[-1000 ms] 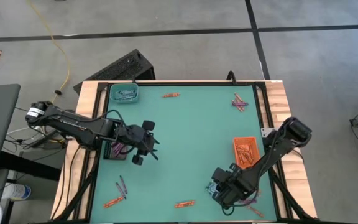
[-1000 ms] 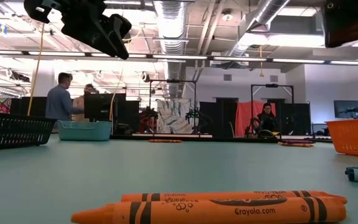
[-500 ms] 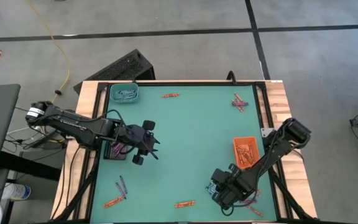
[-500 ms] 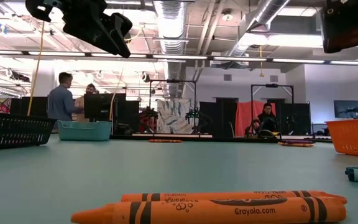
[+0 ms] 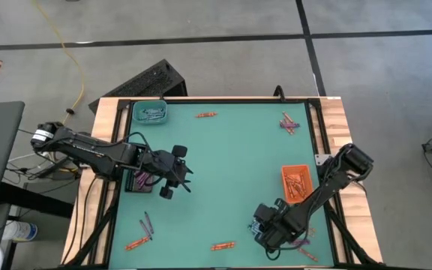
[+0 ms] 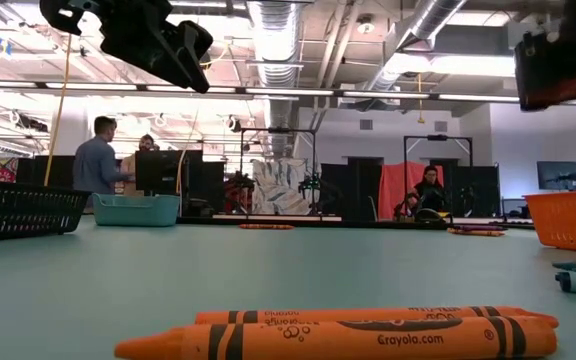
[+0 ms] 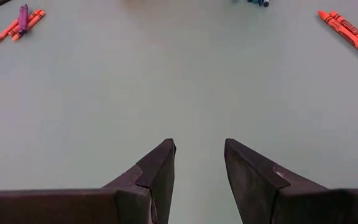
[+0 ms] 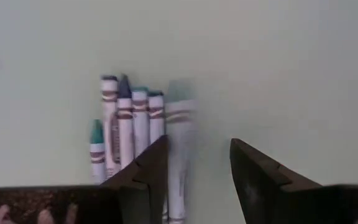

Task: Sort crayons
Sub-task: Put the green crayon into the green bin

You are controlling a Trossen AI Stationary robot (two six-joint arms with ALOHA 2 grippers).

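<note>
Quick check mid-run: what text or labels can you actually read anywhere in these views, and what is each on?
"Crayola.com": on the front orange crayon in the low view.
Print on the orange crayon behind it: too small to read.
Wrappers on the pale crayons in the right wrist view: blurred, unreadable.
No other readable text.

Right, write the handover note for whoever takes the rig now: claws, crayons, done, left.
Left claw: open, empty, hovering over bare mat beside the black tray.
Right claw: open, low over a cluster of pale blue-grey crayons near the table's front right; nothing gripped.
Done: crayons lie in the teal tray, the orange tray and the black tray.
Left: loose orange crayons at the far edge and the front edge, a mixed pile at the far right corner, orange and purple ones at the front left, plus the cluster under the right claw.
</note>
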